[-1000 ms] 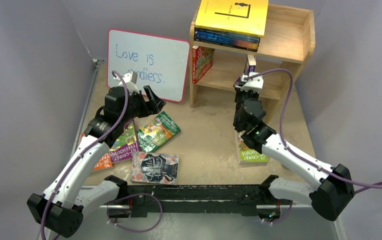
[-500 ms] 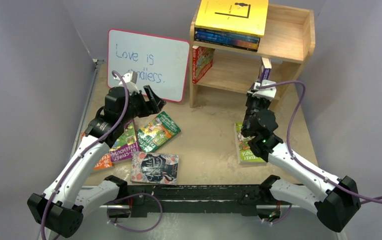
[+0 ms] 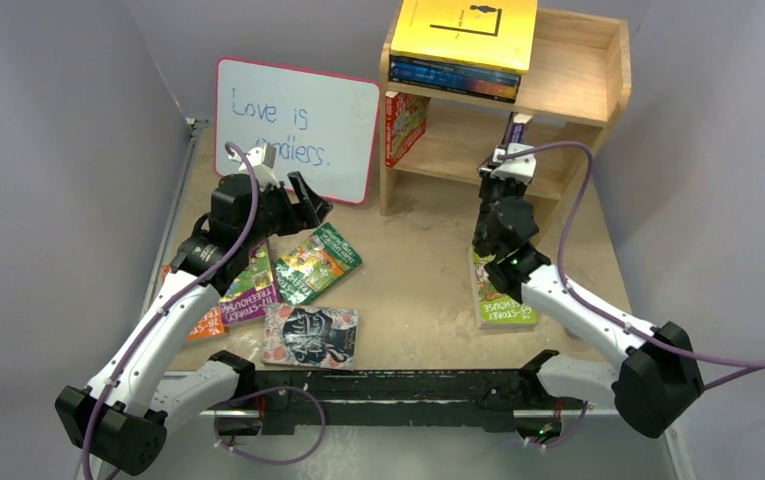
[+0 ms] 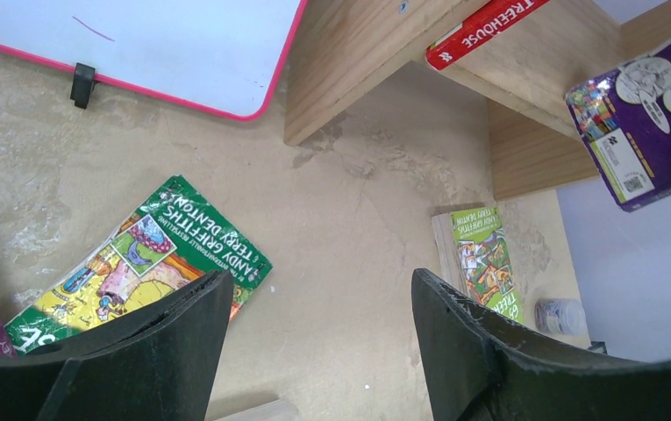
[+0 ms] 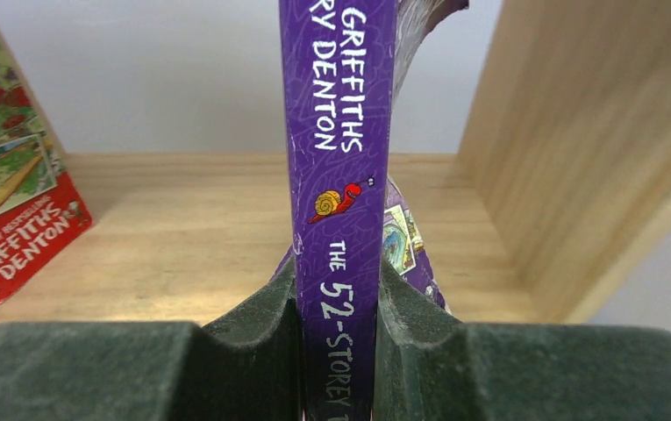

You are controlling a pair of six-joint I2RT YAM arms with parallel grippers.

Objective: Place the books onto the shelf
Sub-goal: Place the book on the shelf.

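The right pincer (image 5: 336, 324) is clamped on the purple book (image 5: 340, 132), held upright at the shelf's (image 5: 226, 228) lower tier. It should be slid in level beside the red book (image 5: 7, 202), probably clear of the side panel. The left pincer (image 4: 318, 338) is held apart above the counter (image 4: 358, 228).

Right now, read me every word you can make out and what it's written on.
"Love is ...dless." on the whiteboard, partly hidden.
"GRIFFITHS DENTON", "THE 52-STOREY" on the purple book's spine.
"TREEHOUSE" on the red book.
"ANDY GRIFFITHS TERRY DENTON" on the green book.
Other covers: too small.
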